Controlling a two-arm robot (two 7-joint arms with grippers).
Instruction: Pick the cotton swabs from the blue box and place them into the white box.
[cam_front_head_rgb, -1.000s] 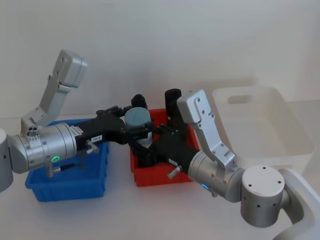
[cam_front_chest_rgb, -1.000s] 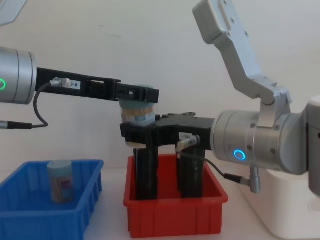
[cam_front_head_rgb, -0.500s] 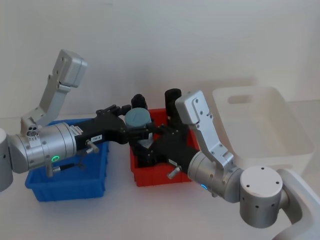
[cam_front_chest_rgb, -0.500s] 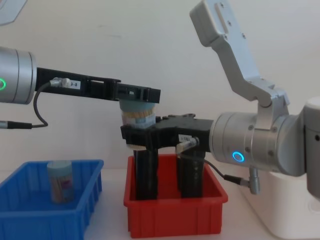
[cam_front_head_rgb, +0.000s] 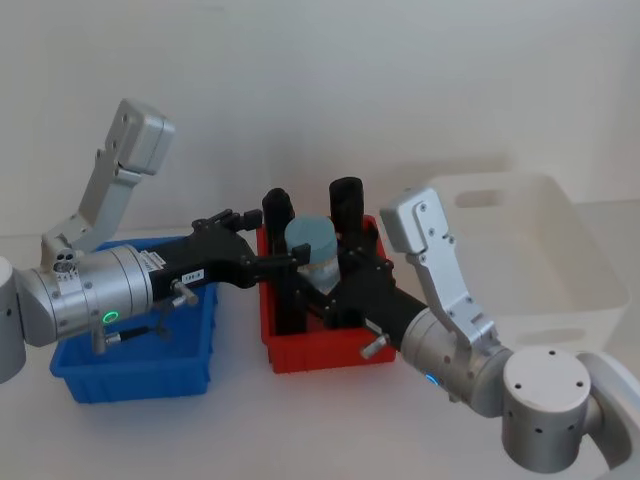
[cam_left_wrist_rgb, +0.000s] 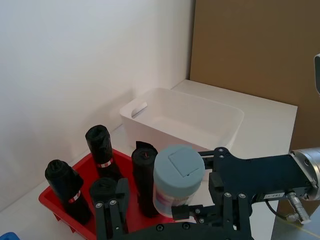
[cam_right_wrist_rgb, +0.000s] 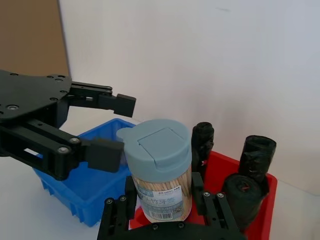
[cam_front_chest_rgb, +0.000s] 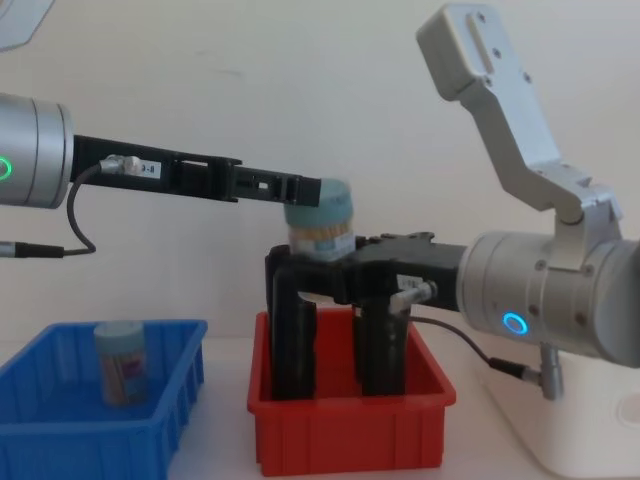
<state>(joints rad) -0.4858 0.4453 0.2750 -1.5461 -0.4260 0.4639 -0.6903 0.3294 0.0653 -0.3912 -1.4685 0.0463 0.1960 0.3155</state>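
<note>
A clear jar of cotton swabs (cam_front_head_rgb: 313, 245) with a pale teal lid hangs upright over the red bin, and my right gripper (cam_front_head_rgb: 326, 288) is shut on its lower body. In the right wrist view the same jar (cam_right_wrist_rgb: 160, 170) stands between that gripper's fingers. My left gripper (cam_right_wrist_rgb: 112, 127) is open, its fingertips just short of the jar and level with the lid (cam_front_chest_rgb: 320, 195). A second jar of cotton swabs (cam_front_chest_rgb: 120, 362) stands in the blue box (cam_front_chest_rgb: 60, 425). The white box (cam_front_head_rgb: 540, 250) sits at the right, with nothing in the part that shows.
A red bin (cam_front_head_rgb: 320, 355) between the blue box (cam_front_head_rgb: 130, 375) and the white box (cam_left_wrist_rgb: 185, 117) holds several tall black upright objects (cam_left_wrist_rgb: 100, 147). They stand beside and behind the held jar. A wall is close behind the bins.
The jar was between the left gripper's fingers with the right gripper closing on it from below. Now the right gripper has carried it rightward, out of the left fingers. The left arm has stayed put.
</note>
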